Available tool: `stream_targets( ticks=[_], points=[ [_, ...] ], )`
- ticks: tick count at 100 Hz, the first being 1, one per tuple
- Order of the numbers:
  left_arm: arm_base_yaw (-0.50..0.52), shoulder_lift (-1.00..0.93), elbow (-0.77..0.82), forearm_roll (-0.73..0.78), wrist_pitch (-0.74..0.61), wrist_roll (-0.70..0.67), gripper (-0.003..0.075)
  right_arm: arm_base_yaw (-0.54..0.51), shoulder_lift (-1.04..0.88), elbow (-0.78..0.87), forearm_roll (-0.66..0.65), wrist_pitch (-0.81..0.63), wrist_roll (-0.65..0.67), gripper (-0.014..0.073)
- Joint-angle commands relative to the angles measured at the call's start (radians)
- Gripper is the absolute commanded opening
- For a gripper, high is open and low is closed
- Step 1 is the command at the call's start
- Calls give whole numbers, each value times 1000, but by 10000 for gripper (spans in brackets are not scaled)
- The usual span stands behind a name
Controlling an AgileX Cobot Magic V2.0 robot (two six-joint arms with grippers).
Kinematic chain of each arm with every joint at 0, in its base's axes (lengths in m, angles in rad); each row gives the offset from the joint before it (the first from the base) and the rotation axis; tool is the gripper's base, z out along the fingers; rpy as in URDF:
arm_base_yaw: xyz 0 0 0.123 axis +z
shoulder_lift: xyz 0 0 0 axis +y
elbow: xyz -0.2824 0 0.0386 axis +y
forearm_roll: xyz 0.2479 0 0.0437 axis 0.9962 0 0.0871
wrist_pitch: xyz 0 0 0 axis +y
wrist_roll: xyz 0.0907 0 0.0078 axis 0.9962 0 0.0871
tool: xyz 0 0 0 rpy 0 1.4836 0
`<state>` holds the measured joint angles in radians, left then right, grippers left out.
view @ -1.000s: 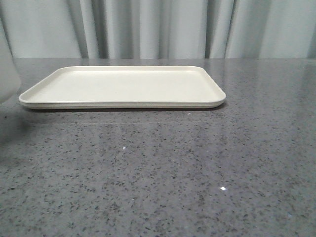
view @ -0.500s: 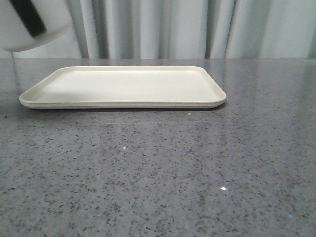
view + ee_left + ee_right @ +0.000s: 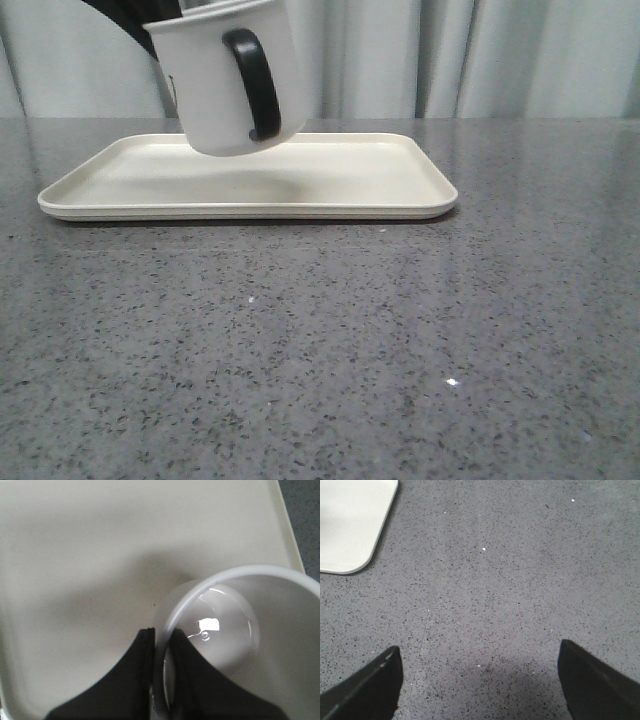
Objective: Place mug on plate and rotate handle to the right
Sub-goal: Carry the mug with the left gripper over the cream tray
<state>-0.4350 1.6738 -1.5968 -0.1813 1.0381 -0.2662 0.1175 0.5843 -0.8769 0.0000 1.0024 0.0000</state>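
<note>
The white mug hangs tilted in the air above the left part of the cream plate. Its black handle faces the front camera. My left gripper is shut on the mug's rim, one finger inside and one outside; the mug is empty and the plate lies below it. A dark bit of the left arm shows above the mug in the front view. My right gripper is open and empty over bare table, with a plate corner at the frame's edge. The smiley face is hidden.
The grey speckled table stretches in front of the plate. Pale curtains hang behind the table's far edge.
The mug has moved right and down from the top left corner of the front view to above the plate's left part, casting a shadow on it. The handle now faces the camera.
</note>
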Motion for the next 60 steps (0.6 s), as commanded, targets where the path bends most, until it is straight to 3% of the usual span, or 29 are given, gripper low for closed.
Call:
stream_targets(
  ticks=[1, 22, 60],
  points=[
    [-31, -5, -77, 9, -27, -34, -20, -5, 12, -32, -6, -70, 0, 624],
    [-57, 61, -152, 51, -10, -77, -20, -5, 12, -32, -6, -70, 0, 624],
    [-57, 79, -152, 118, 4, -105, -20, -5, 12, -32, -6, -71, 0, 624]
  ],
)
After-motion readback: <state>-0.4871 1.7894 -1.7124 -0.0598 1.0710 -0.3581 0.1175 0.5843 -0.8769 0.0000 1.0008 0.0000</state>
